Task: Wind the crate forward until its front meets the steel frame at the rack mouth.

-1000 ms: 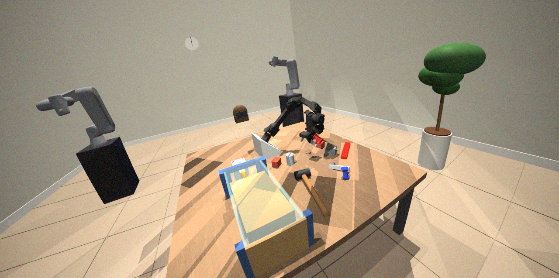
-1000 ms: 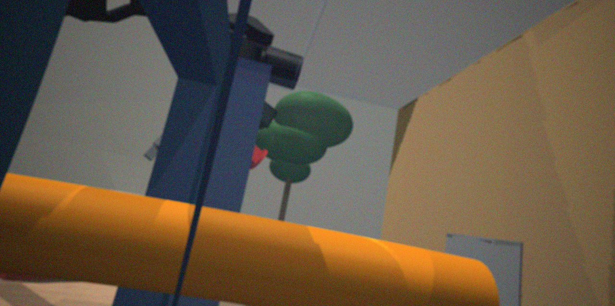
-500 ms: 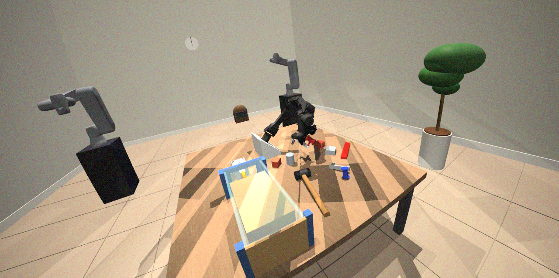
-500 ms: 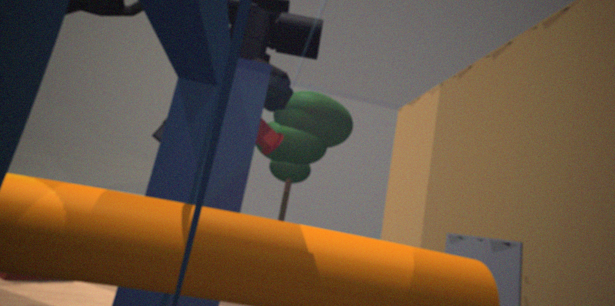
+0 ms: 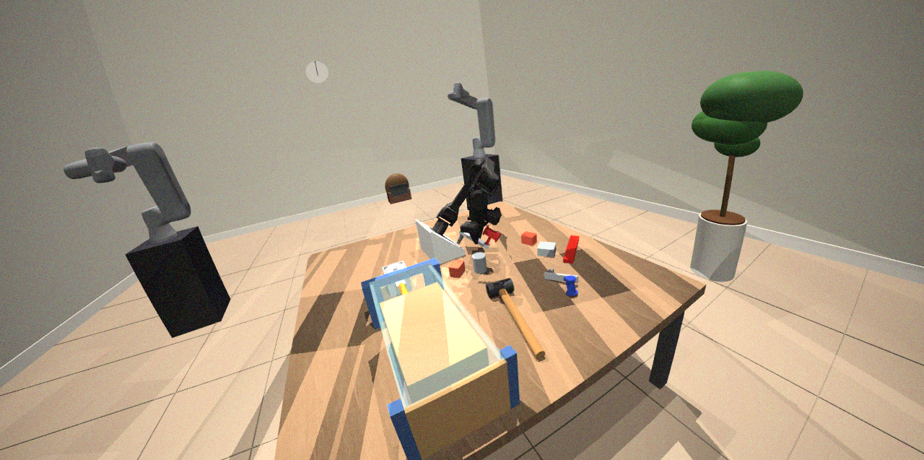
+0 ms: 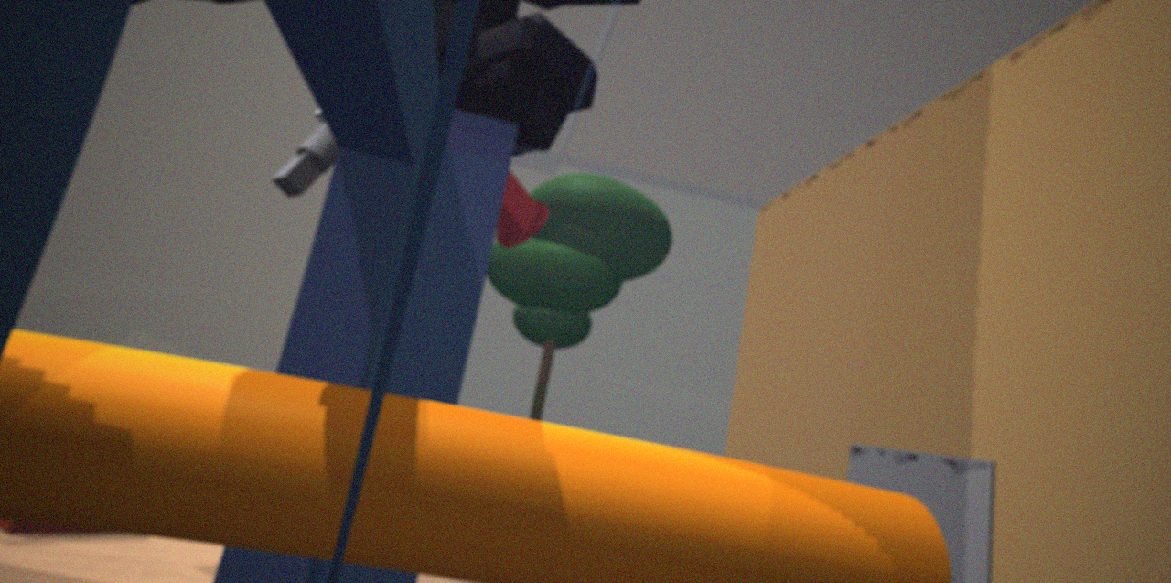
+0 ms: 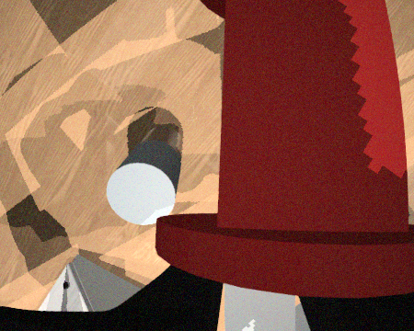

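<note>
My gripper (image 5: 476,236) (image 7: 259,301) is shut on the grey bar of a handle with a red knob (image 5: 492,235) (image 6: 520,212) (image 7: 308,115), held above the bench behind the grey can. A grey square-ended key (image 6: 304,167) points down and left in the exterior view. The white winch (image 5: 394,266) stands beyond the cubby's far end, partly hidden; its top hole is too small to make out. The pale yellow crate (image 5: 431,334) sits inside the cubby, which has blue posts (image 5: 510,377), and looks flat. A second grey handle (image 5: 556,276) with a blue knob lies on the bench.
A white panel (image 5: 434,242) stands between my gripper and the winch. A grey can (image 5: 478,262) (image 7: 140,193) and a red block (image 5: 455,268) are near the cubby. A mallet (image 5: 522,324), another red block (image 5: 529,237), a light block (image 5: 546,249) and a red bar (image 5: 571,249) lie rightward.
</note>
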`<state>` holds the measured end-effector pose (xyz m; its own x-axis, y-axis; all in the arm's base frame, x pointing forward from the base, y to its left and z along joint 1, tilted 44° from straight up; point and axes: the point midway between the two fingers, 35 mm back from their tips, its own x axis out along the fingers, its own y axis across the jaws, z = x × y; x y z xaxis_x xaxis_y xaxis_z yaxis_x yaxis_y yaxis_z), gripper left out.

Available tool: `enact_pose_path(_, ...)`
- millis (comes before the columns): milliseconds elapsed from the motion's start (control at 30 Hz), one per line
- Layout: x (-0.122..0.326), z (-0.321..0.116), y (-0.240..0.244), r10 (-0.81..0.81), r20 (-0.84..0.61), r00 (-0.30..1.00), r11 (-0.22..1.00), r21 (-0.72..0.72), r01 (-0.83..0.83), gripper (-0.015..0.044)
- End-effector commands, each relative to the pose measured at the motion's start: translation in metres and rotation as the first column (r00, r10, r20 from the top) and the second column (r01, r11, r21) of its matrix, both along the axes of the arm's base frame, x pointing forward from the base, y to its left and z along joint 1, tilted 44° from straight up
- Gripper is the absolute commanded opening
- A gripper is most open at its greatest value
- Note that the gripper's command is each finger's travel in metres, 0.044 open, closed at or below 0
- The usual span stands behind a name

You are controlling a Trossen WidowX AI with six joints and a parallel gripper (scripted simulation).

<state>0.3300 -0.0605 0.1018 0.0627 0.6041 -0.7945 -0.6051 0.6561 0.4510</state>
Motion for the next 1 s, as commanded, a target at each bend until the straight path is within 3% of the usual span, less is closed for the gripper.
enact_pose_path(0,-0.007,-0.014,-0.021,0.03,0.024,0.999,0.999,-0.019,-0.029,0.0)
enact_pose_path(967,-0.098,-0.112,-0.135,0.323,0.307,0.895,0.945,-0.058,-0.321,0.0)
